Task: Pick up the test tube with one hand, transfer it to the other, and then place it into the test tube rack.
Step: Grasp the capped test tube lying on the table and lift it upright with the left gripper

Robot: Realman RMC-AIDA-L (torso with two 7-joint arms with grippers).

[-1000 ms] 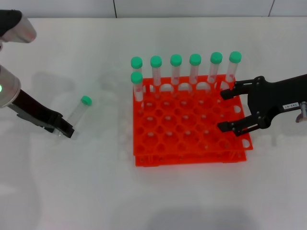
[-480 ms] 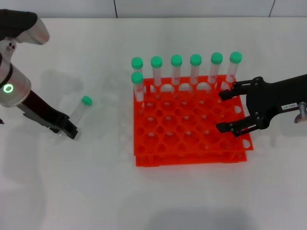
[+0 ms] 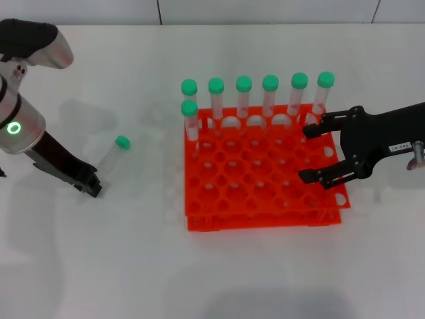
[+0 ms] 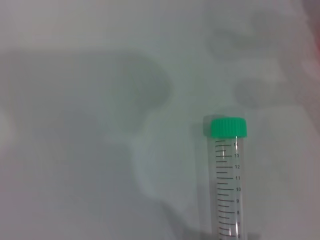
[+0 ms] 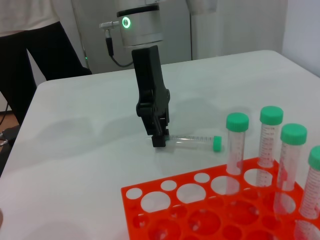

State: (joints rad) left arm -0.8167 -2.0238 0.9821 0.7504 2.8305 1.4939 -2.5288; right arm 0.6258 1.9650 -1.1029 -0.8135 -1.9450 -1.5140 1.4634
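The test tube [image 3: 109,158], clear with a green cap, lies low on the white table to the left of the orange rack [image 3: 259,219]. My left gripper [image 3: 91,186], unlabelled, on the arm with the green ring light, is closing on the tube's bottom end. The left wrist view shows the tube [image 4: 226,185] with its cap pointing away. In the right wrist view the left gripper [image 5: 159,137] is closing on the end of the tube [image 5: 192,141]. My right gripper [image 3: 307,153], with the white label, is open and empty over the rack's right side.
Several green-capped tubes [image 3: 244,84] stand in the rack's back row, and one stands in the second row at the left. They also show in the right wrist view [image 5: 270,130] above the rack [image 5: 165,200]. A person stands beyond the table's left edge.
My left arm's wrist has swung to the right and its gripper has turned slightly. The tube's cap has shifted a little right and towards me. The right arm has not moved.
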